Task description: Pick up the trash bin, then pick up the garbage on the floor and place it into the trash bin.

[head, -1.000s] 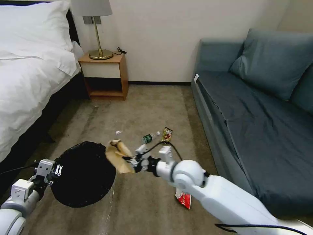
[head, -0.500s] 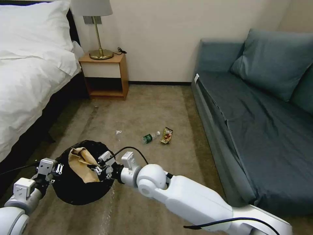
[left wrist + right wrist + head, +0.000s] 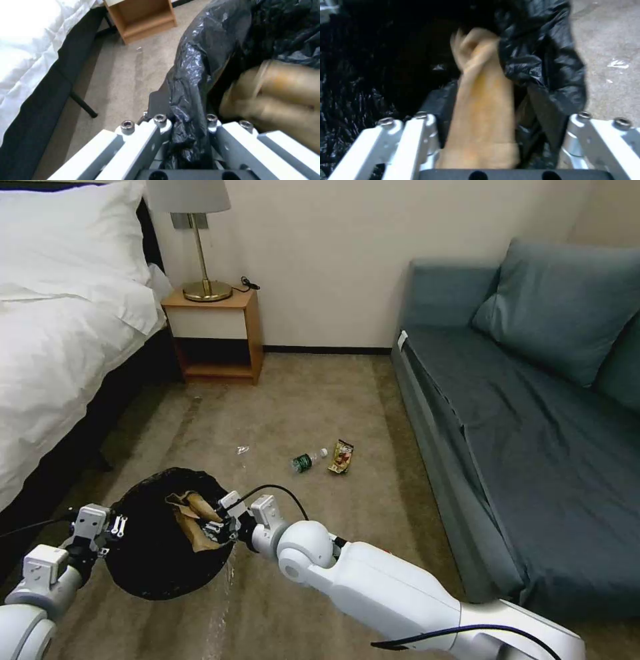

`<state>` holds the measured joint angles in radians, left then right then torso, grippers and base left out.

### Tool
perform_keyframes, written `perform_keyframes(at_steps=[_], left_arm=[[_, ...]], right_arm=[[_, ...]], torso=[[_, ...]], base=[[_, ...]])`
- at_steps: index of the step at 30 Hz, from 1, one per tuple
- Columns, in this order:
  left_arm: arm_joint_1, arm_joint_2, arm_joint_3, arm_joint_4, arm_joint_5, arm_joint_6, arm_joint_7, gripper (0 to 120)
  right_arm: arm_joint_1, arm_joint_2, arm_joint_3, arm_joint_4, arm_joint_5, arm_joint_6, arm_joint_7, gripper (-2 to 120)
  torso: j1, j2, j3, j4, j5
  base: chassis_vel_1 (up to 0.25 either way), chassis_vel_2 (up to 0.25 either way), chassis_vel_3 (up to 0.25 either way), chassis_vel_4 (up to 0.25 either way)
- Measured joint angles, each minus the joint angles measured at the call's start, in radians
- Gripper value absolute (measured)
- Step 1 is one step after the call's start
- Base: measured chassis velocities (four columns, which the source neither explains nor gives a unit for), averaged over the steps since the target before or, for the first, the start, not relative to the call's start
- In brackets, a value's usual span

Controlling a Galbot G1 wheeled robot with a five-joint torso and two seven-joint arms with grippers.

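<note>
Pinching one bin [image 3: 150, 567] rim with my left gripper [image 3: 115, 527]; right gripper [image 3: 215, 519], spread, over one paper bag [image 3: 193, 517] inside. Beyond the bin: one bottle [image 3: 307, 461], one packet [image 3: 342, 456], one small clear wrapper.

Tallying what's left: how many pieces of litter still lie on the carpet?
3 clearly: a bottle and a snack packet side by side mid-carpet, and a small clear plastic wrapper. The right arm may hide more.

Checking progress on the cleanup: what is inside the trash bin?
A crumpled brown paper bag lies in the trash bin, by the right gripper. The dark black liner hides anything beneath.
</note>
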<state>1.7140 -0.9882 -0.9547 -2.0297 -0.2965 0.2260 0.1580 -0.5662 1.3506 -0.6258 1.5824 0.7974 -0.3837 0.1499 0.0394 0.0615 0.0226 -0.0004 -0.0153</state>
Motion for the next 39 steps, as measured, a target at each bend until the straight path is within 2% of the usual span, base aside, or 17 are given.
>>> perform_keyframes(at_steps=[2, 4, 5, 6, 8, 9, 10, 12, 13, 15, 18, 20, 21, 23, 26, 39], left_arm=[[-0.001, 0.0, -0.001, 0.006, 0.004, -0.002, 0.002, 4], [-0.001, 0.0, -0.001, 0.007, 0.004, -0.003, 0.003, 4], [-0.001, 0.0, -0.001, 0.008, 0.006, -0.004, 0.004, 4], [-0.001, 0.0, -0.001, 0.008, 0.006, -0.004, 0.004, 4], [0.001, 0.001, -0.001, 0.008, 0.007, -0.006, 0.006, 4], [0.001, 0.001, -0.001, 0.008, 0.007, -0.006, 0.006, 4], [0.001, 0.003, -0.001, 0.008, 0.007, -0.006, 0.008, 4], [-0.006, 0.013, 0.0, 0.01, 0.005, -0.007, 0.01, 4], [-0.006, 0.013, 0.0, 0.01, 0.005, -0.007, 0.01, 4], [-0.023, 0.025, 0.01, 0.02, 0.0, -0.011, 0.014, 4], [-0.024, 0.025, 0.01, 0.021, -0.001, -0.013, 0.015, 4], [-0.026, 0.021, 0.012, 0.025, -0.002, -0.019, 0.021, 4], [-0.026, 0.021, 0.012, 0.025, -0.002, -0.019, 0.021, 4], [-0.037, 0.011, 0.024, 0.032, 0.0, -0.022, 0.023, 4], [-0.043, 0.007, 0.033, 0.036, 0.005, -0.023, 0.025, 4], [-0.034, -0.011, 0.043, 0.053, 0.04, -0.037, 0.04, 4]], right_arm=[[-0.001, -0.013, 0.014, 0.024, 0.009, -0.002, 0.002, 70], [0.0, -0.018, 0.02, 0.033, 0.013, -0.003, 0.002, 73], [0.003, -0.032, 0.036, 0.054, 0.022, -0.006, 0.003, 81], [0.003, -0.032, 0.036, 0.054, 0.022, -0.006, 0.003, 81], [0.008, -0.07, 0.066, 0.088, 0.038, -0.012, 0.003, 91], [0.008, -0.07, 0.066, 0.088, 0.038, -0.012, 0.003, 91], [0.008, -0.102, 0.079, 0.103, 0.04, -0.013, 0.002, 96], [-0.006, -0.181, 0.111, 0.122, 0.039, -0.012, -0.006, 99], [-0.006, -0.181, 0.111, 0.122, 0.039, -0.012, -0.006, 99], [-0.064, -0.319, 0.184, 0.112, 0.004, -0.003, -0.02, 100], [-0.081, -0.342, 0.198, 0.1, -0.013, 0.002, -0.022, 100], [-0.143, -0.391, 0.234, 0.028, -0.102, 0.023, -0.025, 100], [-0.143, -0.391, 0.234, 0.028, -0.102, 0.023, -0.025, 100], [-0.236, -0.411, 0.256, -0.08, -0.205, 0.075, -0.033, 100], [-0.294, -0.411, 0.271, -0.136, -0.247, 0.102, -0.042, 100], [-0.381, -0.396, 0.308, -0.24, -0.293, 0.177, -0.067, 100]], torso=[[0.0, 0.0, 0.0, 0.0, 0.0], [0.0, 0.0, 0.0, 0.0, 0.0001], [0.0, 0.0, 0.0, 0.0001, 0.0001], [0.0, 0.0, 0.0, 0.0001, 0.0001], [0.0, 0.0, 0.0, 0.0002, 0.0003], [0.0, 0.0, 0.0, 0.0002, 0.0003], [0.0, 0.0, 0.0, 0.0004, 0.0002], [0.0, 0.0, 0.0, 0.0008, 0.0006], [0.0, 0.0, 0.0, 0.0008, 0.0006], [0.0, 0.0, 0.0, -0.001, 0.0001], [0.0, 0.0, 0.0, -0.0011, 0.0002], [0.0, 0.0, 0.0, -0.0001, 0.0004], [0.0, 0.0, 0.0, -0.0001, 0.0004], [0.0, 0.0, 0.0, 0.0002, 0.0004], [0.0, 0.0, 0.0, -0.0004, 0.0006], [0.0, 0.0, 0.0, 0.0002, 0.0]], base=[[0.0, 0.0, 0.0, 0.0], [0.0, 0.0, 0.0, 0.0], [0.0, 0.0, 0.0, 0.0], [0.0, 0.0, 0.0, 0.0], [0.0, 0.0, 0.0, 0.0], [0.0, 0.0, 0.0, 0.0], [0.0, 0.0, 0.0, 0.0], [0.0, 0.0, 0.0, 0.0], [0.0, 0.0, 0.0, 0.0], [0.0, 0.0, 0.0, 0.0], [0.0, 0.0, 0.0, 0.0], [0.0, 0.0, 0.0, 0.0], [0.0, 0.0, 0.0, 0.0], [0.0, 0.0, 0.0, 0.0], [0.0, 0.0, 0.0, 0.0], [0.0, 0.0, 0.0, 0.0]])
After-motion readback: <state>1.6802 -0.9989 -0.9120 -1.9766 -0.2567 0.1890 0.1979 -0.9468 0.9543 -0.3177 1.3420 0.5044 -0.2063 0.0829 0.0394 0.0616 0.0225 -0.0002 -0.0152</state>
